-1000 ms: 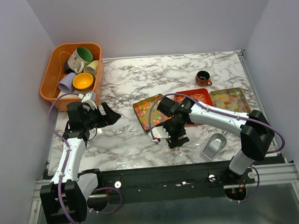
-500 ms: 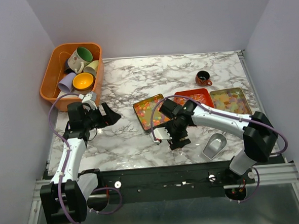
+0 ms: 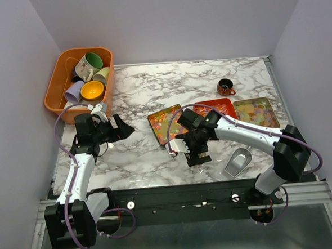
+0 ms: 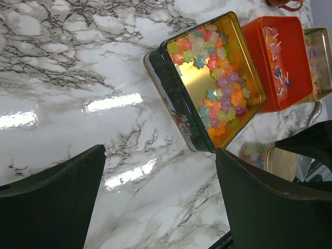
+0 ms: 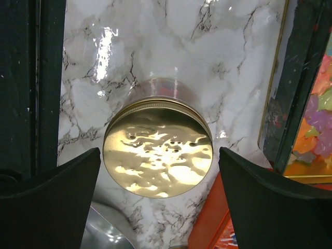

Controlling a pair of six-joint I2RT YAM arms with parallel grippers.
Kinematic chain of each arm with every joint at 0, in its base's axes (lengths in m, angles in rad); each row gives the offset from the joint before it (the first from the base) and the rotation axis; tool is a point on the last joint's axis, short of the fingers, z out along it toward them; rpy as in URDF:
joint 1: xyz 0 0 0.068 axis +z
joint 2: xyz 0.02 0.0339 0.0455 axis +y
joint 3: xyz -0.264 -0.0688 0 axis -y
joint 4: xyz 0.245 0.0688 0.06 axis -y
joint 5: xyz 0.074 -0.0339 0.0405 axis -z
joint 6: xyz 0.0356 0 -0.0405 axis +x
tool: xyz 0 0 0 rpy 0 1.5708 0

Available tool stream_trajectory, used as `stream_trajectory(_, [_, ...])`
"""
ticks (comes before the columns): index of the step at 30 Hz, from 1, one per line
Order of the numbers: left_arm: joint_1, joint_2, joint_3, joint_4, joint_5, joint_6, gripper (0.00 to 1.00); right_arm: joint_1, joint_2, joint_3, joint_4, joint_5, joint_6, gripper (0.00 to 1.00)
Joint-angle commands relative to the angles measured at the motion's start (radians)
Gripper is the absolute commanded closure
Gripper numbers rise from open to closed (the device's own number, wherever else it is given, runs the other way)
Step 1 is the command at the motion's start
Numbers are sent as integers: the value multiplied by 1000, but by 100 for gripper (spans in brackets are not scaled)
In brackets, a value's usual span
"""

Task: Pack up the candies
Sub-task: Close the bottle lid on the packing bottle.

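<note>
Holds nothing in the right gripper [image 3: 190, 149]: wide open, hanging right over the jar [image 5: 155, 91], with one finger on each side of its gold lid [image 5: 158, 150] and no touch yet. Holds nothing in the left gripper [image 4: 161, 150] either: wide open too, up over the table [image 4: 62, 67], well apart from the jar.

Keeps the candies [image 4: 228, 88] mostly in the dark tin [image 4: 171, 98] just beside the jar, with more in the red tray [image 4: 301, 67] and the far tin [image 3: 269, 104]. Looks like a few inside the jar as well, seen through the glass in the left wrist view.

Could go wrong in a few ways from here. Could pinch only the edge of the lid by closing off-centre, then slip off the smooth metal. Could tip the jar by pushing down crooked, and spill the sweets inside. Could bump the dark tin by swinging sideways so close to it, and scatter candies over the table. Could spin the whole jar instead of the lid by twisting without a hold on the glass. Cannot tell about the lid: screwed tight or just resting on top.
</note>
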Motion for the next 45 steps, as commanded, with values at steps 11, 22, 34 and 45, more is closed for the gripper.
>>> stream_trajectory(11, [2,-23,-16,42,46,-14,3,-15,-128,55,-61,-40,72,0])
stream_trajectory(22, [2,-17,-9,21,46,-4,3,-17,-111,-78,62,-28,9,11])
stream_trajectory(34, [3,0,-16,38,43,-8,3,-20,-72,-62,32,-73,9,28])
stream_trajectory(45, [5,23,-22,59,52,-12,3,-43,-42,-79,48,-82,21,30])
